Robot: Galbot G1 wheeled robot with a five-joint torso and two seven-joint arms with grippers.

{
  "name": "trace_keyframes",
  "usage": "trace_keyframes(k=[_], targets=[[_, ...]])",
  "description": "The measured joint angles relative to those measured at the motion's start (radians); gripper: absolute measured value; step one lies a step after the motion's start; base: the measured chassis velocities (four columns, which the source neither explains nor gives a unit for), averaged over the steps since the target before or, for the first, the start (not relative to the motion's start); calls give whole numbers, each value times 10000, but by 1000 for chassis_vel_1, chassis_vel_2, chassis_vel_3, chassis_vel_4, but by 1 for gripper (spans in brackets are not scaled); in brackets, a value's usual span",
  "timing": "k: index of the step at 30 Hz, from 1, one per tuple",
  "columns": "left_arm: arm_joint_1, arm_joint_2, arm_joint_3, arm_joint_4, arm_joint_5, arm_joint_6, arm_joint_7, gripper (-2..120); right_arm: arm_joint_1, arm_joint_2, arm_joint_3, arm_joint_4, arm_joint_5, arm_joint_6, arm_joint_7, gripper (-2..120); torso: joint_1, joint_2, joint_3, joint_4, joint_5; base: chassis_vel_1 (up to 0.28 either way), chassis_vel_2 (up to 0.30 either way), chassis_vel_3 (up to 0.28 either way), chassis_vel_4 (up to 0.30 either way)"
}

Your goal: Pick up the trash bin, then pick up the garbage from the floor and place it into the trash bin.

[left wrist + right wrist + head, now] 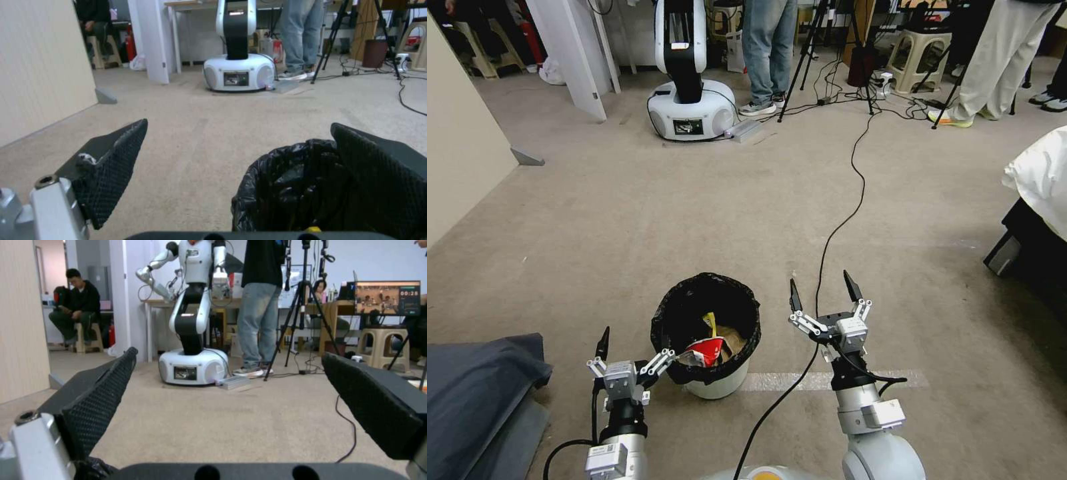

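Trash bin [714,380] w/ garbage [710,348] on floor, left end effector [635,340] spread near rim, right end effector [822,293] spread alongside.

The head camera looked steeply down from above both pincers onto the carpet [627,220]. Each wrist camera sat low behind its own pincer, facing forward along the floor between its prongs. All three shared the white robot [690,100] [238,71] [193,366] far ahead.
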Motion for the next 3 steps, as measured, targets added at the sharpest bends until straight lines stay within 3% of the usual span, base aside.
trace_keyframes(k=[3], targets=[[-4,1,-2,-1,-6,14,-2,100,0,-1,0,0,0,0,-2,100,0,0,0,0,0,0,0,0,0]])
